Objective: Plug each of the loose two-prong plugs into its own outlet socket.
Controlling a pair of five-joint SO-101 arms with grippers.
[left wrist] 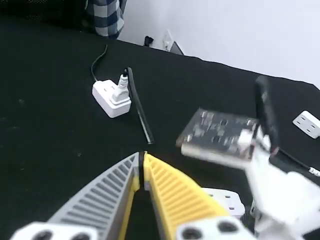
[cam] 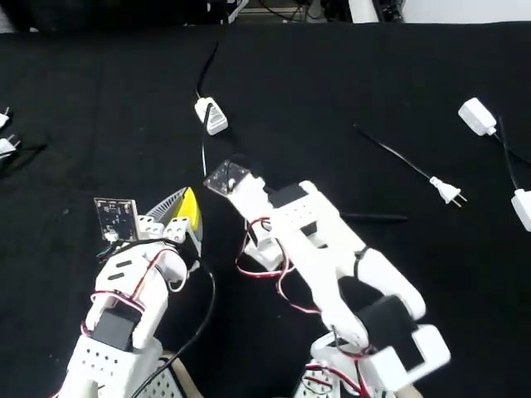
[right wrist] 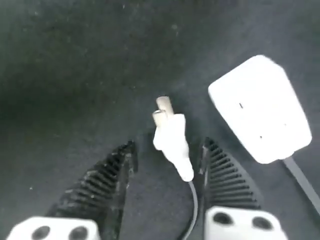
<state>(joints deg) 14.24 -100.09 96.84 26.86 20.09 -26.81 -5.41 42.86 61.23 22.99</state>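
Observation:
A white two-prong plug [right wrist: 170, 136] lies on the black cloth between the black fingers of my right gripper [right wrist: 167, 146], which stands open around it without clamping it. A white outlet block [right wrist: 260, 107] sits close beside that plug. From above, the right arm's white gripper body covers that spot. My left gripper [left wrist: 141, 156] is shut and empty, its yellow and grey fingers [cam: 191, 211] just left of the right arm. Farther back, another white outlet [cam: 211, 116] [left wrist: 112, 98] has a plug seated in it. A loose plug [cam: 448, 192] with a black cord lies at the right.
Two more white outlets [cam: 477, 116] [cam: 523, 207] lie near the right edge, and one of them shows as an outlet [left wrist: 307, 122] from the left wrist. Small white plugs [cam: 5, 133] sit at the far left edge. A black cable [cam: 203, 75] runs toward the arms from the seated plug.

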